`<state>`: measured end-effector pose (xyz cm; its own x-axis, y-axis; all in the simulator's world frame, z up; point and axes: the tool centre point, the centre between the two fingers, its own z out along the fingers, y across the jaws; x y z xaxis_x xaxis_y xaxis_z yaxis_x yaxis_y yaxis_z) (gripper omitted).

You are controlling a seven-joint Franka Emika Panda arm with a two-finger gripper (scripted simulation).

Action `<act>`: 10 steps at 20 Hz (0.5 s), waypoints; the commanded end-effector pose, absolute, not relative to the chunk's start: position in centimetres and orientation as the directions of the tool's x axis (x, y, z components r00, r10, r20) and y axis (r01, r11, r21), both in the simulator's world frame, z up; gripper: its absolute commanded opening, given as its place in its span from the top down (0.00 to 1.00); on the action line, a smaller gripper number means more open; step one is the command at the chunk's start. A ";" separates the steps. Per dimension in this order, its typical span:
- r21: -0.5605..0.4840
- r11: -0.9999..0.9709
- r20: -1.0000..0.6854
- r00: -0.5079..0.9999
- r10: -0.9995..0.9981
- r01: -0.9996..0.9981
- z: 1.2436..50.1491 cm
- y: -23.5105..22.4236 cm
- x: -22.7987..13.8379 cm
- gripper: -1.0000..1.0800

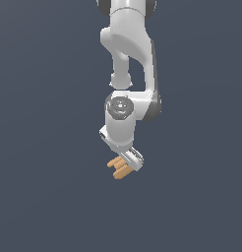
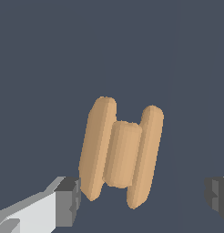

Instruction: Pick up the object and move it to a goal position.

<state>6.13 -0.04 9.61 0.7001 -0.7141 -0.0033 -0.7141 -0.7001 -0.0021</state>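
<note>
1. Gripper [image 1: 124, 165]: white, at the end of the arm [image 1: 127, 74], which hangs down from 12 o'clock in the exterior view. Jaws wide apart in the wrist view; dark pads [image 2: 69, 200] at 8 o'clock and 4 o'clock of that picture, with open space between them. Nothing clamped.

2. Object [image 2: 121, 152]: tan-orange, three short rounded bars joined side by side, the middle bar shorter than the outer two. Lies between the pads in the wrist view, nearer the 8 o'clock pad; its lower end sits just beside that pad, and contact cannot be told. Clear gap on the 4 o'clock side.

3. Object, exterior view [image 1: 118, 168]: shows at about 7 o'clock of the gripper tip, partly hidden behind it. Height of the gripper above the object cannot be told; the ground is one plain dark surface with no shadow to read.

4. Goal: no marker visible in either view.

5. Progress, as judged: approach and alignment look done or nearly done, with the object framed between the open jaws. Grasp not yet made.

6. Remaining, as judged: close on the object, lift it, carry it to the goal. The bulk of the task is still ahead.
</note>
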 end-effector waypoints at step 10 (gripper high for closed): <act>0.000 -0.566 0.000 0.566 -0.824 -0.824 7.7 0.2 7.1 0.04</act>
<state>7.00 0.17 7.83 0.5789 -0.8154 -0.0010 -0.8154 -0.5789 0.0000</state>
